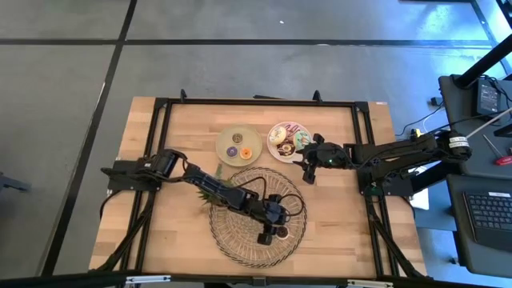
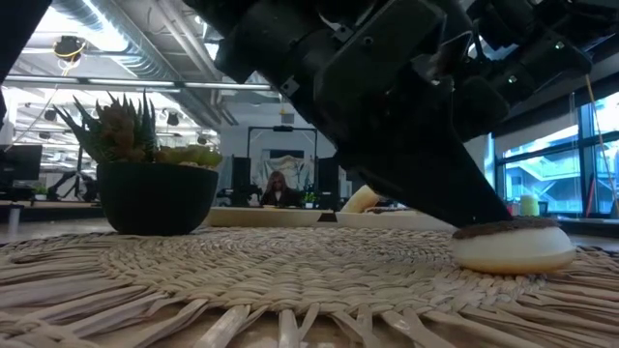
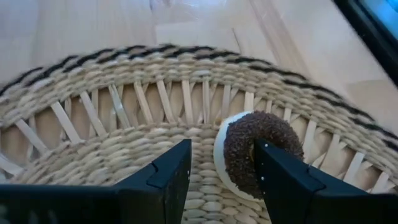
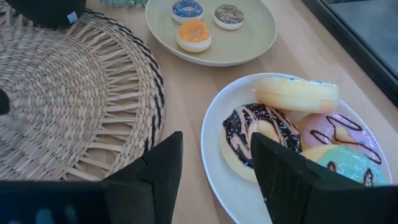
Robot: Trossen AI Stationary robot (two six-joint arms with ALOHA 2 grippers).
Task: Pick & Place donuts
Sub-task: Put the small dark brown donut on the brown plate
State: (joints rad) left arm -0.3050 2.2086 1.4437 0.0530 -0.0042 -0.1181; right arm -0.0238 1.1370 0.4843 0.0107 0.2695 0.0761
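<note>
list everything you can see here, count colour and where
table: 1, light wood, under everything
mat: 1, round woven straw, front centre of table
brown donut: 1, brown topping on white base, on the mat's edge
green plate: 1, pale green, behind the mat
mini donuts: 3, orange, blue, brown, on the green plate
white plate: 1, beside the green plate
big donuts: 4, chocolate-drizzled, white-iced with sprinkles, pink, light blue, on the white plate
plant: 1, green spiky, dark pot, on the mat's left edge
person: 1, far back in the room
left gripper: open, at the brown donut
right gripper: open, over the white plate's edge
</note>
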